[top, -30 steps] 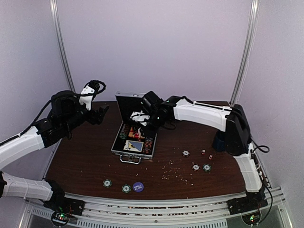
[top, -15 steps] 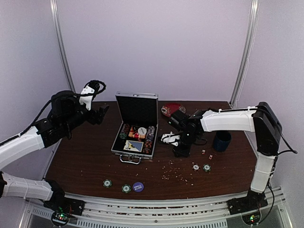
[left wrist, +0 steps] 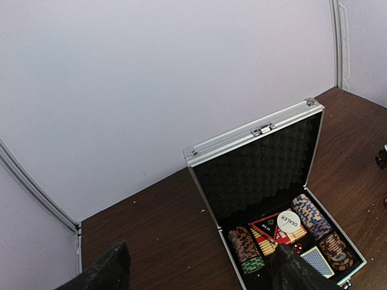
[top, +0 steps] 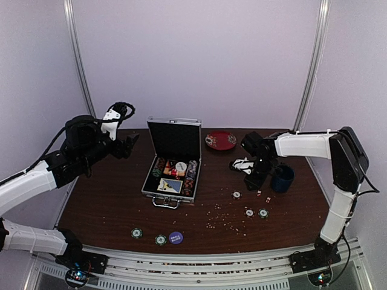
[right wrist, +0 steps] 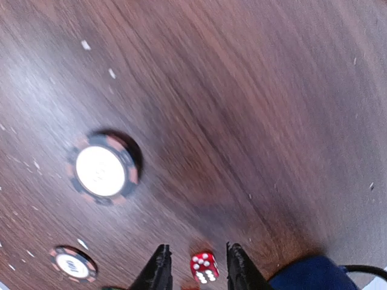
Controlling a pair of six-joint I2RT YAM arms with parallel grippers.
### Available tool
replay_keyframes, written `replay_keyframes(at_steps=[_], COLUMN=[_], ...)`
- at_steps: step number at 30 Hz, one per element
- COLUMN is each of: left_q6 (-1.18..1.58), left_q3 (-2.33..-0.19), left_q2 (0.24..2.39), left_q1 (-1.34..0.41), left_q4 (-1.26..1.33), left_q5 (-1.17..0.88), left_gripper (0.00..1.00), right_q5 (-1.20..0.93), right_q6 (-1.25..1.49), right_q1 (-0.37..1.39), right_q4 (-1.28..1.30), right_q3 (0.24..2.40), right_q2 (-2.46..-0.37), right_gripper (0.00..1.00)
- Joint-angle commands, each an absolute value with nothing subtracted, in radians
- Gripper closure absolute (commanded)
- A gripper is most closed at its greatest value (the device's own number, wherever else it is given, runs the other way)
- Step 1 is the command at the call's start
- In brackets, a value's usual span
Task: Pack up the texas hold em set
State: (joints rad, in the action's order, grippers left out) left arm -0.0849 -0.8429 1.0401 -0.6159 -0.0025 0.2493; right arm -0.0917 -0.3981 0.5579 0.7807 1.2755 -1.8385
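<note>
The open silver case sat mid-table, well apart from the right gripper. It held chip stacks, cards and a white disc printed "DEALER". A second earlier we had seen the right arm over that case; it had since swung out to the loose pieces. A red die lay on the table in the gap between its jaws, which stood narrowly parted and gripped nothing we could see. A white-faced chip lay off to one side of them, and the blue mug just beside them on the other. We judged one delivery finished and the die next. The left gripper had not moved; its jaws gaped wide and empty, facing the case. We could read no other writing.
</note>
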Motion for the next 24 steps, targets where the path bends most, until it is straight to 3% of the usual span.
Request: replay_keyframes(at_steps=[1, 24], left_q6=[-0.098, -0.098], left_q3=[-0.864, -0.863], left_q2=[1.044, 1.047], left_q1=[-0.611, -0.611], left_q4=[0.030, 0.030], left_q5=[0.237, 0.235], left_gripper=[0.18, 0.18], right_q5=[-0.048, -0.099], right_q6=[-0.417, -0.423], right_q1=[0.528, 0.482], right_q4=[0.839, 0.875], right_q3=[1.238, 1.239], right_q2=[-1.806, -1.879], right_gripper=[0.67, 0.78])
